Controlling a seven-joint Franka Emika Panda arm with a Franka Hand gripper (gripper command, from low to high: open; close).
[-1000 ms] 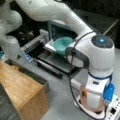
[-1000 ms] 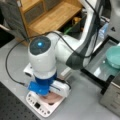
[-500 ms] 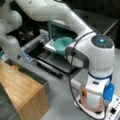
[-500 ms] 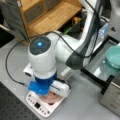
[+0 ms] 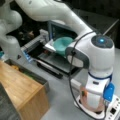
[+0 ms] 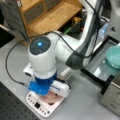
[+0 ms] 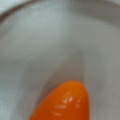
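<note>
Orange rounded object (image 7: 62, 103) lies in a pale bowl (image 7: 50, 45); tool unseen, no readable writing.

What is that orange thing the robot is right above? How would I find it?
Find the big white robot arm and follow it down to the white scale under its end. A pale bowl sits there, and the orange thing lies inside. It is smooth, shiny and rounded, the only bright orange among white and grey.
</note>
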